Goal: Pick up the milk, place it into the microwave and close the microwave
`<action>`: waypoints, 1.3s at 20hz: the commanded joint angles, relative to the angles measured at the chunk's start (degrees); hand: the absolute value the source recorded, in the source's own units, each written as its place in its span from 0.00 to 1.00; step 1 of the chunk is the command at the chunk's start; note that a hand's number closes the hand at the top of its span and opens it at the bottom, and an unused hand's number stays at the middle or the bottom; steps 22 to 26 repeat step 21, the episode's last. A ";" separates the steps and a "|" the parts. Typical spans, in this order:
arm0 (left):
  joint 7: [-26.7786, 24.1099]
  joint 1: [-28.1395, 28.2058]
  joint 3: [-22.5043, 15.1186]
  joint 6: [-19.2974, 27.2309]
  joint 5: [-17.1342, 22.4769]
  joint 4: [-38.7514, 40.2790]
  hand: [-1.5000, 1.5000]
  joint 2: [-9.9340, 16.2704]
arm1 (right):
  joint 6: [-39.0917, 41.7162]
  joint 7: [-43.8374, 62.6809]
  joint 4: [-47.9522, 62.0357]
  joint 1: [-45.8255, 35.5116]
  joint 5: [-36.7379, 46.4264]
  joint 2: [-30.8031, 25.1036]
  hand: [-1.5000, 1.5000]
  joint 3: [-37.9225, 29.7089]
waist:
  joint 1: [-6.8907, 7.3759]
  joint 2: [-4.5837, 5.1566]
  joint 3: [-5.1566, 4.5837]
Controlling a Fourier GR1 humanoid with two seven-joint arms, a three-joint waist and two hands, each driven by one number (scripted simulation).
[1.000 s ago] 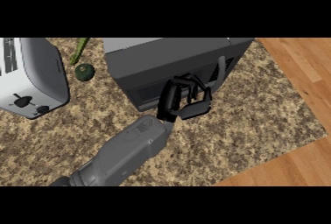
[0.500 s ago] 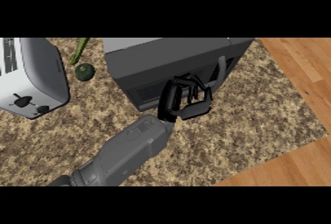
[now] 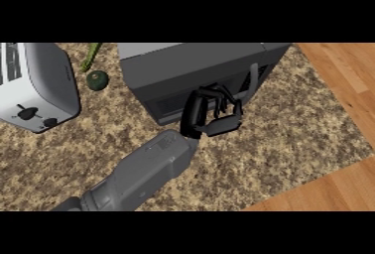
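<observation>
Now | microwave (image 3: 198, 64): dark grey, door shut | robot hand (image 3: 209, 114): at door

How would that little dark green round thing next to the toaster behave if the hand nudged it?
The green fruit looks rounded, so it would probably roll rather than slide. It seems small and likely light. The toaster close beside it might stop it.

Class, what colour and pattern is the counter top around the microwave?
Speckled brown and beige, like granite: the counter top, seen in the head view, around the dark grey microwave.
</observation>
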 commanded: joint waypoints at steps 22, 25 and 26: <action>-1.21 -6.67 -0.48 -0.86 5.11 5.43 1.00 0.04 | 3.65 1.81 9.51 -5.98 -4.77 -3.88 0.00 -0.75 | 0.73 1.30 -0.04; -1.21 -6.67 -0.48 -0.86 5.11 5.43 1.00 0.04 | 3.65 1.81 9.51 -5.98 -4.77 -3.88 0.00 -0.75 | 0.73 1.30 -0.04; -1.21 -6.67 -0.48 -0.86 5.11 5.43 1.00 0.04 | 3.65 1.81 9.51 -5.98 -4.77 -3.88 0.00 -0.75 | 0.73 1.30 -0.04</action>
